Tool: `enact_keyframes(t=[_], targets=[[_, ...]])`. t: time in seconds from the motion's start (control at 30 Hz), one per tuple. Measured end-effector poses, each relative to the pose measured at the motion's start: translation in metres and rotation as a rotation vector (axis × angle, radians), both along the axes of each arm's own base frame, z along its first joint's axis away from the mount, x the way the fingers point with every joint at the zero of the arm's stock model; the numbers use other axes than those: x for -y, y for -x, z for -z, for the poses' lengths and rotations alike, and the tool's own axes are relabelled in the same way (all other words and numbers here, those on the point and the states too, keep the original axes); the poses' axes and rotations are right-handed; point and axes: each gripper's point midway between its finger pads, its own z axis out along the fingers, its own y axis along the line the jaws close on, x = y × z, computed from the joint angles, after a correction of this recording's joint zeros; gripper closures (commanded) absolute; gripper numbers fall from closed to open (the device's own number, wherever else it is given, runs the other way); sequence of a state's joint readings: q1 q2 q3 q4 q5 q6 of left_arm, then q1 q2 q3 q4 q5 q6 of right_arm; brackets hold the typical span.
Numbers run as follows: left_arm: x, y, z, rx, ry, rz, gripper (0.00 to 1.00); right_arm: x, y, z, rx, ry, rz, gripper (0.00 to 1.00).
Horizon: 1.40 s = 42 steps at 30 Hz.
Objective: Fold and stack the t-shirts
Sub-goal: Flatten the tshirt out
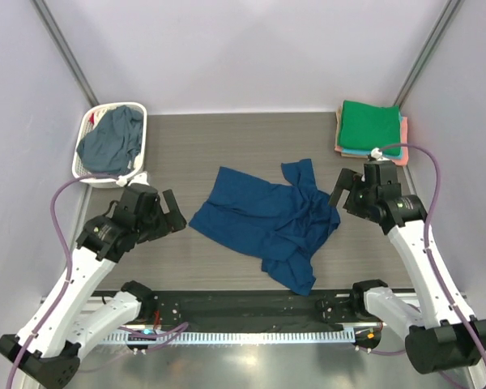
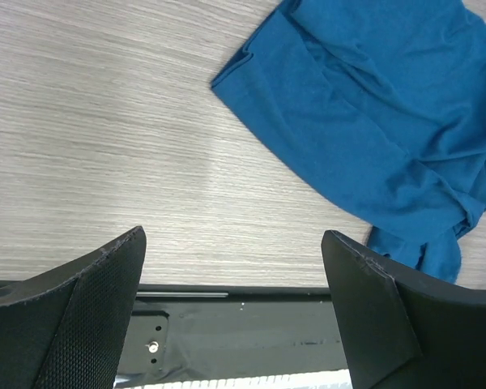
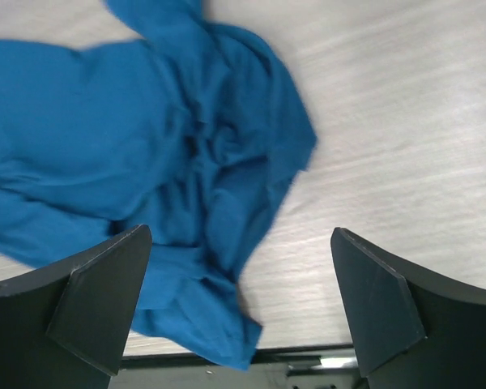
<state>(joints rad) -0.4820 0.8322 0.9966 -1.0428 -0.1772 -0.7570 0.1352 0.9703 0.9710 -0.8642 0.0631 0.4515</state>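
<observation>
A blue t-shirt [image 1: 266,220] lies crumpled and partly spread in the middle of the table, one end reaching toward the near edge. My left gripper [image 1: 175,212] hovers open just left of it. In the left wrist view the shirt [image 2: 373,113] lies up and to the right of the empty left gripper [image 2: 233,239]. My right gripper [image 1: 345,191] stands open beside the shirt's right side. In the right wrist view the bunched cloth [image 3: 162,162] lies above and left of the right gripper [image 3: 240,235], which holds nothing. Folded t-shirts [image 1: 371,126], green on top, are stacked at the back right.
A white slotted basket [image 1: 87,130] at the back left holds a slate grey-blue shirt [image 1: 112,139]. A black rail [image 1: 251,308] runs along the near table edge between the arm bases. Grey walls close in both sides.
</observation>
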Motion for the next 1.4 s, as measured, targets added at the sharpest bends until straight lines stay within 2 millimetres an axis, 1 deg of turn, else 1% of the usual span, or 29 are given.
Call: enact_keyframes(t=[0.1, 0.17, 0.23, 0.27, 0.3, 0.37, 0.47, 0.5, 0.53, 0.57, 0.6, 0.63, 0.7, 0.73, 0.77, 0.8, 0.87, 0.93, 1.0, 1.03, 1.1, 1.23, 1.27, 1.3, 1.4], targets=[[-0.002, 0.003, 0.013, -0.014, -0.005, -0.004, 0.10, -0.010, 0.001, -0.010, 0.044, -0.051, -0.033, 0.07], [0.000, 0.003, 0.028, -0.042, -0.004, -0.006, 0.12, -0.021, 0.003, -0.007, 0.054, -0.101, -0.064, 0.09], [0.005, 0.002, 0.044, -0.072, 0.000, -0.006, 0.14, -0.036, 0.015, 0.012, 0.021, -0.137, -0.103, 0.10], [0.008, -0.001, 0.051, -0.084, 0.005, -0.004, 0.14, -0.046, 0.025, 0.027, -0.019, -0.148, -0.135, 0.11], [0.011, -0.002, 0.059, -0.101, 0.010, 0.000, 0.15, -0.053, 0.033, 0.037, -0.048, -0.155, -0.159, 0.11], [0.020, -0.009, 0.079, -0.139, 0.022, 0.000, 0.17, -0.075, 0.057, 0.065, -0.138, -0.167, -0.227, 0.11], [0.030, -0.020, 0.100, -0.191, 0.020, 0.007, 0.20, -0.098, 0.083, 0.088, -0.228, -0.168, -0.294, 0.11], [0.033, -0.025, 0.105, -0.200, 0.018, 0.007, 0.22, -0.104, 0.087, 0.092, -0.244, -0.165, -0.309, 0.11], [0.036, -0.031, 0.112, -0.212, 0.016, 0.004, 0.28, -0.109, 0.090, 0.095, -0.255, -0.167, -0.320, 0.11], [0.037, -0.036, 0.119, -0.222, 0.014, -0.001, 0.31, -0.114, 0.091, 0.097, -0.258, -0.169, -0.326, 0.11], [0.038, -0.041, 0.126, -0.235, 0.011, -0.006, 0.33, -0.117, 0.090, 0.097, -0.255, -0.169, -0.324, 0.11], [0.039, -0.046, 0.130, -0.246, 0.013, -0.011, 0.38, -0.119, 0.087, 0.098, -0.244, -0.168, -0.317, 0.11], [0.040, -0.059, 0.136, -0.258, 0.024, -0.028, 0.45, -0.120, 0.081, 0.097, -0.223, -0.165, -0.302, 0.11], [0.040, -0.067, 0.138, -0.260, 0.030, -0.037, 0.54, -0.120, 0.078, 0.097, -0.211, -0.161, -0.295, 0.11], [0.041, -0.073, 0.138, -0.256, 0.035, -0.041, 0.56, -0.120, 0.074, 0.097, -0.198, -0.157, -0.287, 0.10], [0.041, -0.083, 0.136, -0.246, 0.042, -0.049, 0.57, -0.119, 0.071, 0.096, -0.189, -0.149, -0.279, 0.09], [0.042, -0.097, 0.129, -0.223, 0.050, -0.054, 0.54, -0.117, 0.064, 0.097, -0.175, -0.121, -0.258, 0.06], [0.045, -0.115, 0.119, -0.189, 0.061, -0.051, 0.48, -0.113, 0.055, 0.097, -0.162, -0.083, -0.243, 0.05], [0.052, -0.136, 0.109, -0.153, 0.074, -0.044, 0.45, -0.111, 0.044, 0.095, -0.146, -0.051, -0.225, 0.04], [0.056, -0.145, 0.105, -0.143, 0.080, -0.038, 0.41, -0.109, 0.037, 0.093, -0.135, -0.040, -0.217, 0.04], [0.067, -0.170, 0.099, -0.119, 0.090, -0.016, 0.39, -0.104, 0.021, 0.086, -0.108, -0.033, -0.186, 0.04], [0.084, -0.214, 0.102, -0.102, 0.084, 0.008, 0.40, -0.085, -0.007, 0.076, -0.055, -0.057, -0.114, 0.04], [0.086, -0.224, 0.105, -0.104, 0.078, 0.013, 0.40, -0.081, -0.011, 0.075, -0.050, -0.063, -0.101, 0.04], [0.090, -0.239, 0.107, -0.097, 0.073, 0.022, 0.41, -0.077, -0.015, 0.076, -0.050, -0.068, -0.090, 0.04], [0.099, -0.276, 0.119, -0.086, 0.059, 0.038, 0.41, -0.074, -0.018, 0.080, -0.066, -0.078, -0.095, 0.04]])
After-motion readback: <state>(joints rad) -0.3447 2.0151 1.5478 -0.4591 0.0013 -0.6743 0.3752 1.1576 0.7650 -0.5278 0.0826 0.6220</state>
